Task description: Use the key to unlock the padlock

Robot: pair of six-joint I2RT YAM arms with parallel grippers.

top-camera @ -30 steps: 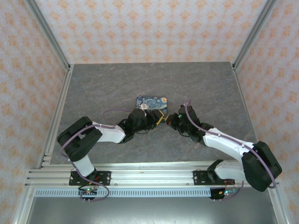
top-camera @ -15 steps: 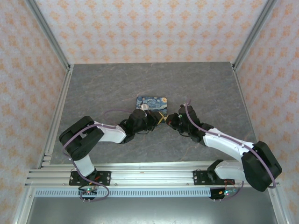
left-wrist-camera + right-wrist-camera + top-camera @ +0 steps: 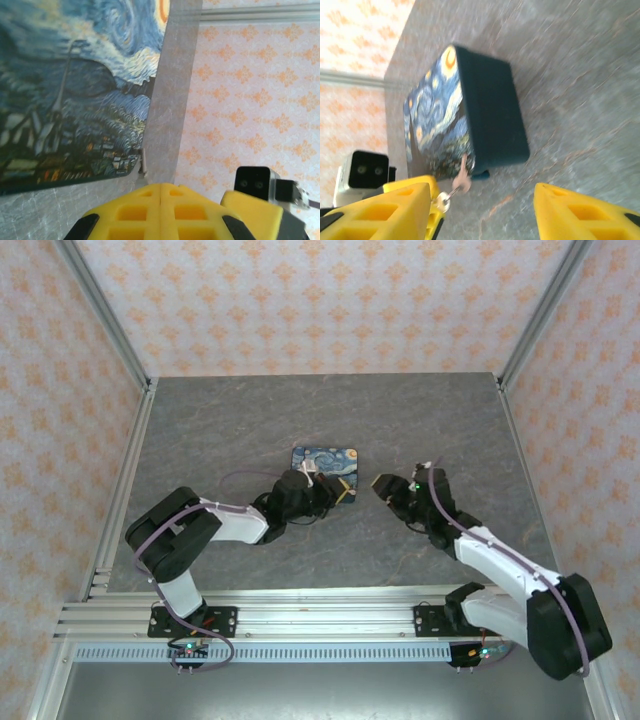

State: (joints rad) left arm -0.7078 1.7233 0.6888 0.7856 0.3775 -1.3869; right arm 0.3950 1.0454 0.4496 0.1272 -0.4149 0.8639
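My left gripper (image 3: pixel 338 496) sits at the near right corner of the painted blue box (image 3: pixel 325 462), its yellow fingers (image 3: pixel 130 210) pressed together. It is shut on a key (image 3: pixel 142 163), whose thin metal edge sticks out of the tips toward the box corner. In the right wrist view a silver key head (image 3: pixel 440 202) lies at those fingertips, and a ring links it to a blurred second key (image 3: pixel 465 176). That second key points up at the box's edge, beside a small dark-teal piece (image 3: pixel 481 174) under the box corner, which looks like the padlock. My right gripper (image 3: pixel 383 486) (image 3: pixel 482 200) stands open, apart to the right.
The box (image 3: pixel 490 115) lies flat on the grey stone-patterned table (image 3: pixel 220 420). Patterned walls and metal frame posts (image 3: pixel 100 310) enclose the table on three sides. The arms' bases are bolted to a rail (image 3: pixel 320 615) at the near edge.
My right gripper has opened and drawn back to the right, away from the left gripper. My left gripper has closed fully and stays at the box corner.
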